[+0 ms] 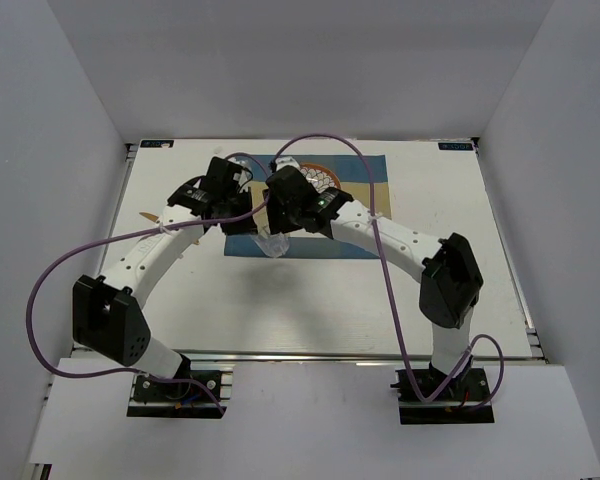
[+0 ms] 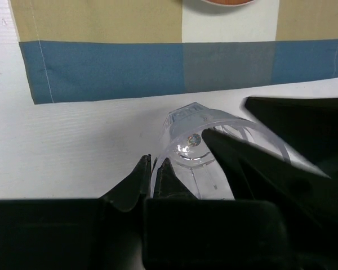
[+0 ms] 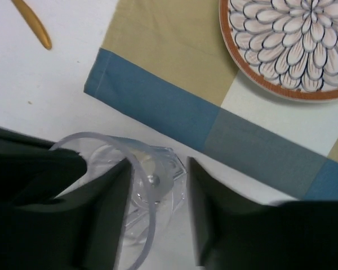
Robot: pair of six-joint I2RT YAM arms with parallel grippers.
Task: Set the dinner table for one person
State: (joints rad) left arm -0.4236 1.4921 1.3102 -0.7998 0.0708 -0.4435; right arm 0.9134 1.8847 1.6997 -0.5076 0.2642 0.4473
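Working the rig remotely, I see both arms meeting over a tilted clear glass (image 2: 191,140), just off the near blue edge of the placemat (image 2: 101,70) on the white dinner table (image 1: 300,300). My left gripper (image 2: 152,169) is pinched shut on the glass's rim. My right gripper (image 3: 159,169) stands parted, with the glass between its fingers. A flower-patterned plate (image 3: 287,45) sits on the placemat.

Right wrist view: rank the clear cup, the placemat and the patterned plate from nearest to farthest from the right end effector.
1. The clear cup: between the fingers of the right end effector.
2. The placemat: just beyond the cup, blue border nearest.
3. The patterned plate: upper right, resting on the placemat.
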